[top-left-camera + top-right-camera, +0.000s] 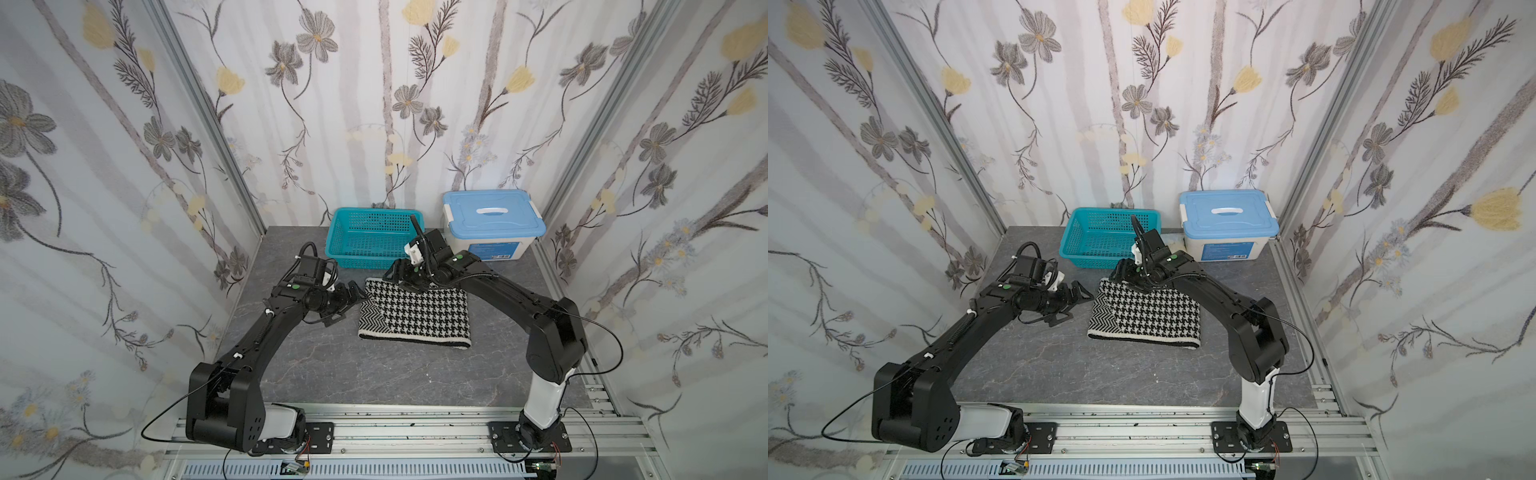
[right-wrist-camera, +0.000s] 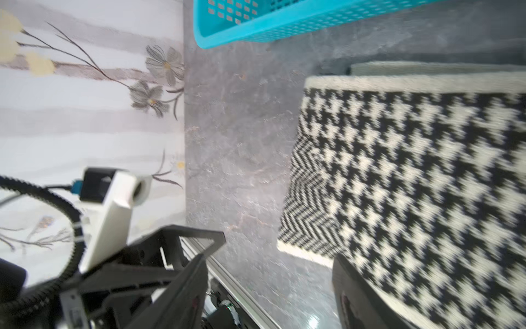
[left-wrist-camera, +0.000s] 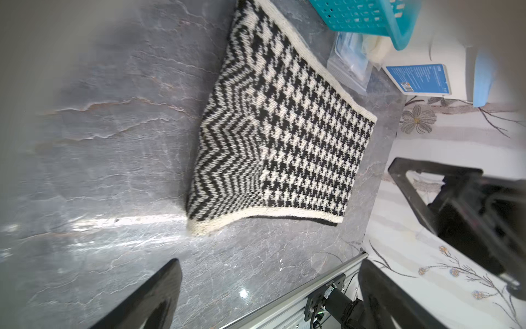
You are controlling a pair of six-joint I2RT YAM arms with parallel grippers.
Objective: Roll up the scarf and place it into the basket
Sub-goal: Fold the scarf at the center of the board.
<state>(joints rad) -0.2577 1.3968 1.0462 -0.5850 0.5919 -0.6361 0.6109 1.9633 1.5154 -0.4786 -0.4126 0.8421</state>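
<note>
The scarf (image 1: 415, 313) (image 1: 1146, 313) lies folded flat in the middle of the grey table, houndstooth face up with a herringbone strip at its left end. The teal basket (image 1: 376, 211) (image 1: 1100, 210) stands behind it against the back wall. My left gripper (image 1: 356, 293) (image 3: 270, 265) is open just left of the scarf (image 3: 284, 136), holding nothing. My right gripper (image 1: 401, 278) (image 2: 271, 259) hovers at the scarf's back left corner, open, with bare table between its fingers and one finger over the scarf (image 2: 412, 176). The basket (image 2: 256, 31) is close behind it.
A white storage box with a light blue lid (image 1: 492, 224) stands right of the basket. A clear plastic packet (image 3: 350, 59) and a pale cloth lump lie between them. Flowered walls close in three sides. An aluminium rail (image 1: 415, 428) runs along the front.
</note>
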